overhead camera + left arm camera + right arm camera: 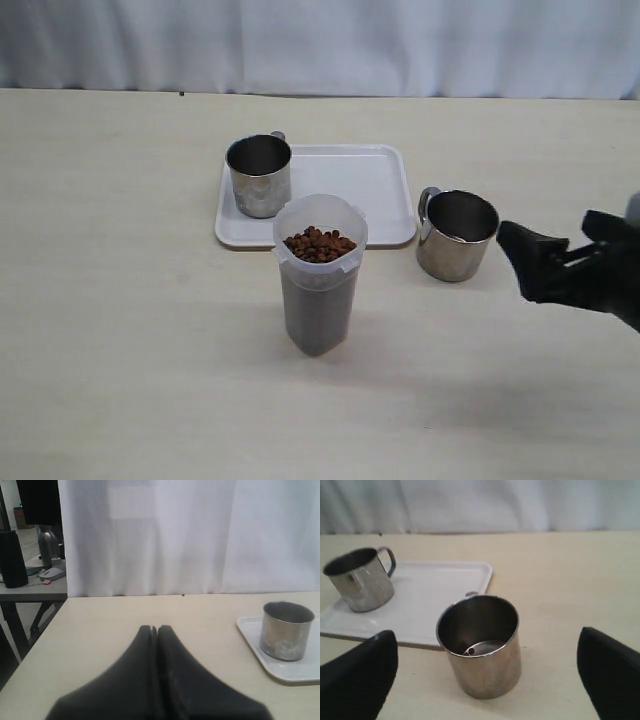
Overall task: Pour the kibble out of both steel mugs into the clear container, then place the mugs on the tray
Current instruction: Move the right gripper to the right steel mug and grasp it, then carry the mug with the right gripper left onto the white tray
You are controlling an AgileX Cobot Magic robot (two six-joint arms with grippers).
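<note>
One broad pale table (120,350) carries everything, with a white curtain (400,45) hanging behind its far edge. Toward the far middle lies the tray (370,190), flat and white, most of its surface bare. Just near of the tray stands the clear container (320,290), upright and dark with kibble (319,244) almost to its rim, so the pouring looks finished or very nearly so. Of the two steel mugs, the left mug (259,175) stands upright on the tray's left part with its handle turned to the far side, which I take as that half of the putting-away done. The right mug (456,235) stands upright on the table just right of the tray, apart from it, handle toward the tray; the right wrist view shows its inside nearly bare, with what looks like a single stray pellet (470,651) at the bottom. The right gripper (548,240) hangs at the right edge of the scene, a little right of that mug, its jaws spread wide with nothing between them and the mug ahead of the gap. The left gripper (157,628) is out of the exterior view; its own camera shows its fingers pressed flat together on nothing, above bare table well left of the tray. What seems left is to grasp the right mug, perhaps tip out that last pellet, and set it on the free right part of the tray.
</note>
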